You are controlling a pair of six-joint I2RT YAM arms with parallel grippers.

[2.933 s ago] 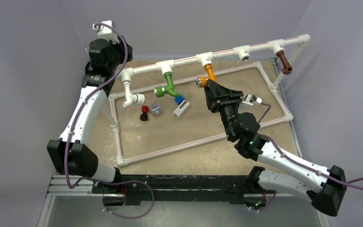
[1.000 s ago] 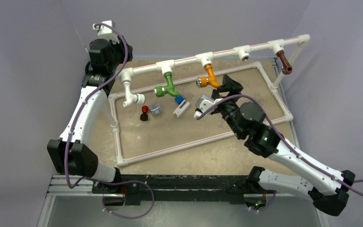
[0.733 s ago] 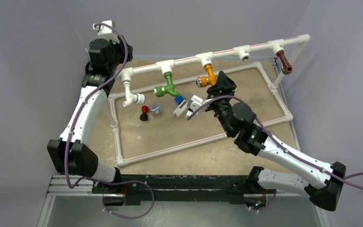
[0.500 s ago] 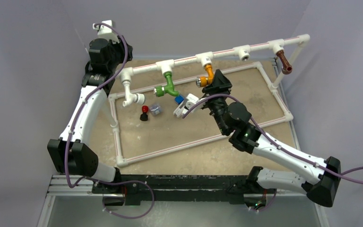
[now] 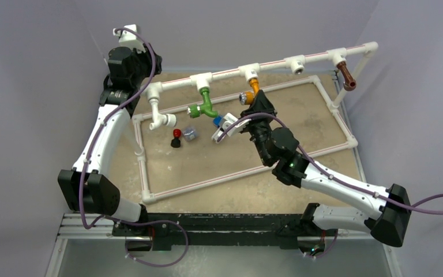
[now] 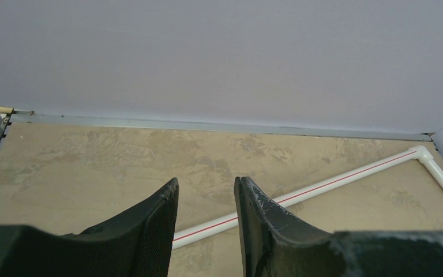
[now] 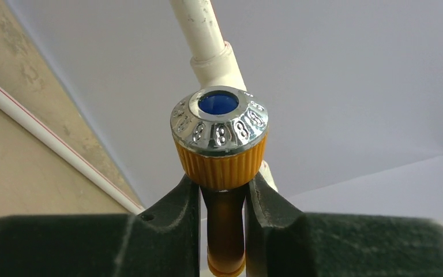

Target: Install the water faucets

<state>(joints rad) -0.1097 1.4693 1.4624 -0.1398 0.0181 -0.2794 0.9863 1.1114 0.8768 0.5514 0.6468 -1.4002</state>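
The orange faucet (image 7: 222, 170) looks like glossy plastic, ribbed at the collar; its cap (image 7: 220, 130) is bright chrome metal with an embossed rim. The white pipe (image 7: 205, 29) is smooth plastic, faintly scuffed. The table (image 6: 92, 156) is matt, mottled and rough.

Tight spot for the right gripper (image 7: 222, 190): pipe rail (image 5: 225, 74) right above, green faucet (image 5: 206, 107) close on its left. Bare worktop (image 5: 306, 118) off to its right.

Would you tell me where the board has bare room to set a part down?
Bare: the strip along the near frame pipe, and the far-right corner below the brown faucet. Crowded: under the green faucet and orange faucet, around the knob and right tool.
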